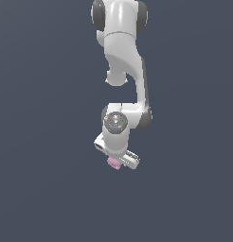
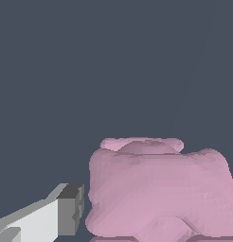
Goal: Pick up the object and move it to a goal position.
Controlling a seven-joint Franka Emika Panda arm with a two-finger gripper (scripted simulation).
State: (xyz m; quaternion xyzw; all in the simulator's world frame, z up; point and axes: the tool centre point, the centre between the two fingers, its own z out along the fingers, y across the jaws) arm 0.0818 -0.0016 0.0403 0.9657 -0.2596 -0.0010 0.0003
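Jaws straddle the pink block (image 2: 158,189), one finger (image 2: 68,210) beside it.

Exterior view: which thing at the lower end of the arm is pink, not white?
The small lumpy block, just under the gripper. It alone is pale pink; the gripper and the arm are white.

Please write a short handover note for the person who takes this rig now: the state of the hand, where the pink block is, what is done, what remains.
Hand: directly over the pink block; one finger shows beside the block with a small gap. Open or shut: cannot tell.
Block: at the fingertips, mostly hidden by the hand in the exterior view; fills the lower middle and right of the wrist view.
Done: the approach to the block.
Left: confirm the grasp, then carry it to the goal. No goal marker is visible.
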